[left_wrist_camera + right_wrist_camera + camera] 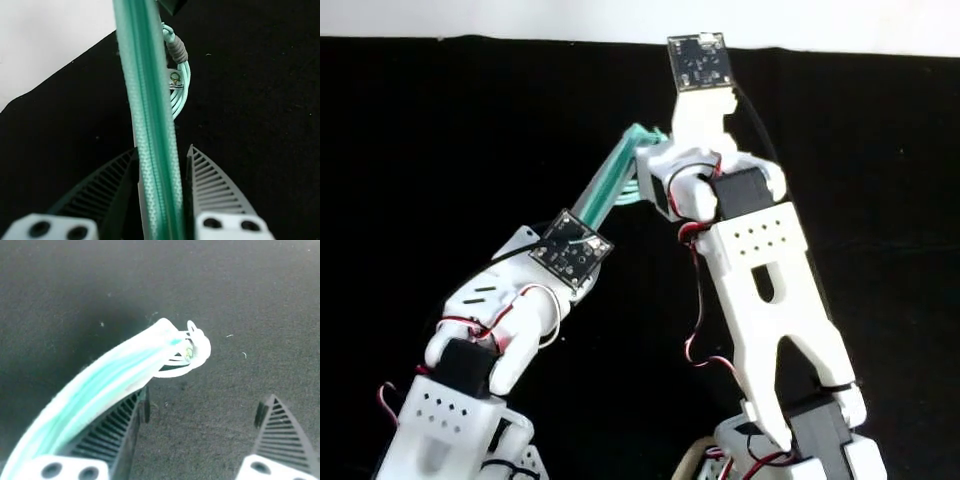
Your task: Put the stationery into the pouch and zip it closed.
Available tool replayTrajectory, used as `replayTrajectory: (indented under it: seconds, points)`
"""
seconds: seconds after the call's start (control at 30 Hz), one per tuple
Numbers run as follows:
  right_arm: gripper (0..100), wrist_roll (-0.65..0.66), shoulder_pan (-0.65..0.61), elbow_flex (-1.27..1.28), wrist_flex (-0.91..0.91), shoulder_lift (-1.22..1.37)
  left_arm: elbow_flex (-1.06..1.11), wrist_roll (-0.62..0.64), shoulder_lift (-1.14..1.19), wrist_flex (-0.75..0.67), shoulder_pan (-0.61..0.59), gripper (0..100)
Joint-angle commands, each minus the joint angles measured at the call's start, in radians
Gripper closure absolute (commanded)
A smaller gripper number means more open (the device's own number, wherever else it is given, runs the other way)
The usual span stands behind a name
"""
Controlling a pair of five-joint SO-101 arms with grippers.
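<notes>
The left arm's fingers (212, 187) clamp the teal fabric zip pouch (150, 100) edge-up above the black tabletop (440, 120), likely to steady it. The right arm's fingers (280, 432) gape beside its pale looped cord (197, 347), seemingly to pull it.

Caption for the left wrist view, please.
Left gripper holds the green pouch by its zipper edge over the black table, cord loop at the far end.

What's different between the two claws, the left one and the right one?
The left gripper is shut on the green pouch, a finger on each side. The right gripper is wide open and holds nothing; the pouch runs past one finger. Both have dark ribbed fingers.
</notes>
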Motion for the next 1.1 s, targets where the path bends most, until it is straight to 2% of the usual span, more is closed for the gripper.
replayTrajectory:
  seconds: [0.0,0.07,0.27,0.43,0.57,0.8,1.07]
  points:
    - [65.6,-0.003,-0.007,-0.028,-0.004,-0.045,-0.008,0.002,-0.004,0.003,0.022,84]
    - [65.6,-0.003,-0.007,-0.027,-0.004,-0.045,-0.013,0.002,-0.008,0.021,0.024,84]
    - [65.6,-0.003,-0.004,-0.028,-0.002,-0.045,-0.17,0.003,-0.012,0.265,0.065,83]
    - [65.6,-0.003,-0.002,-0.028,0.001,-0.045,-0.343,0.003,-0.004,0.42,0.061,76]
    - [65.6,-0.003,-0.001,-0.03,0.001,-0.045,-0.452,0.003,-0.004,0.525,0.064,74]
    - [65.6,-0.003,-0.001,-0.03,0.001,-0.047,-0.624,0.003,-0.005,0.624,0.061,75]
    - [65.6,-0.003,-0.001,-0.025,0.001,-0.047,-0.604,0.002,-0.01,0.618,0.059,75]
